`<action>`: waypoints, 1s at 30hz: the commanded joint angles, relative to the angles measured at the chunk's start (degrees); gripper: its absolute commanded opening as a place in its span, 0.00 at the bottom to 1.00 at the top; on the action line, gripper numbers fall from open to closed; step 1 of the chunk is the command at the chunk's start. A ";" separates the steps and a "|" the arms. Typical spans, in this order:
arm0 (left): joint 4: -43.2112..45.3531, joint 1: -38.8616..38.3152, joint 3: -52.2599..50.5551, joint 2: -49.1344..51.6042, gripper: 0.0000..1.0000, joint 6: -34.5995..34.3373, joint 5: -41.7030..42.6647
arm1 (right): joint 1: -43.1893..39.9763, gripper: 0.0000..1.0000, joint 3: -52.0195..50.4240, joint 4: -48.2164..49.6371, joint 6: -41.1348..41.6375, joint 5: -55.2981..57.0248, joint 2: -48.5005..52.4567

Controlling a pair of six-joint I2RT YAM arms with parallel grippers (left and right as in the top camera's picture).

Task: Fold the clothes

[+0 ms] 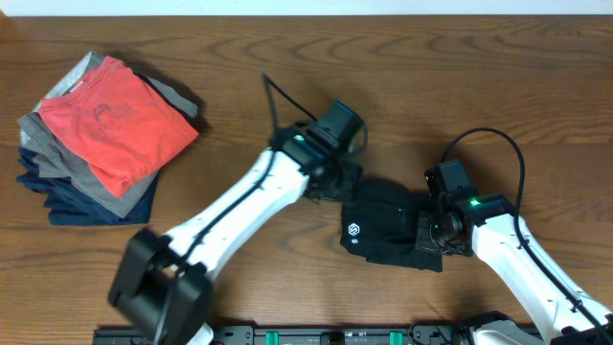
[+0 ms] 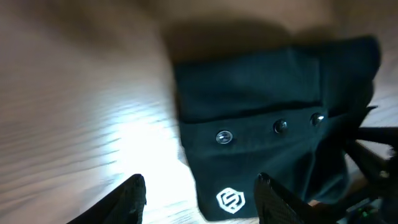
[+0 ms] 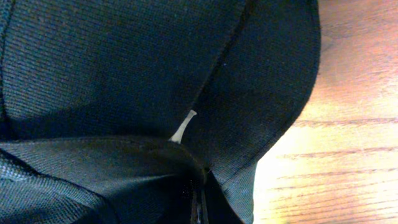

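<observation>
The clothes, one black garment (image 1: 383, 225), lie folded into a small bundle right of the table's middle, with the white logo (image 1: 353, 233) on the near-left corner. My left gripper (image 1: 335, 184) hangs open at the bundle's upper-left edge. In the left wrist view its fingers (image 2: 130, 199) straddle the logo corner (image 2: 230, 200), one over bare wood and one over the black garment (image 2: 261, 93), holding nothing. Three snap buttons (image 2: 280, 127) run across the fold. My right gripper (image 1: 433, 230) is shut on the garment's right edge; the black fabric (image 3: 124, 74) fills its view and bunches into the closed jaws.
A stack of folded garments with a red-orange shirt (image 1: 115, 120) on top sits at the far left, grey and navy pieces (image 1: 91, 201) beneath it. A black cable (image 1: 283, 101) trails behind the left arm. Bare wood (image 3: 348, 155) lies right of the bundle.
</observation>
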 commanded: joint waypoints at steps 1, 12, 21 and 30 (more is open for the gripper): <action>0.44 -2.01 -0.50 3.10 0.57 0.13 2.43 | -0.55 0.01 -0.24 -0.07 2.49 2.43 0.07; 0.46 -4.39 -0.50 12.15 0.57 0.11 2.49 | -5.44 0.01 -0.24 -0.04 10.45 4.66 0.07; 0.22 -5.09 -0.79 15.63 0.57 -0.15 5.05 | -10.16 0.01 -0.24 5.11 11.74 13.18 0.07; -0.11 -7.41 -0.87 15.63 0.53 -2.75 5.09 | -11.04 0.04 -0.24 17.55 0.00 18.01 0.07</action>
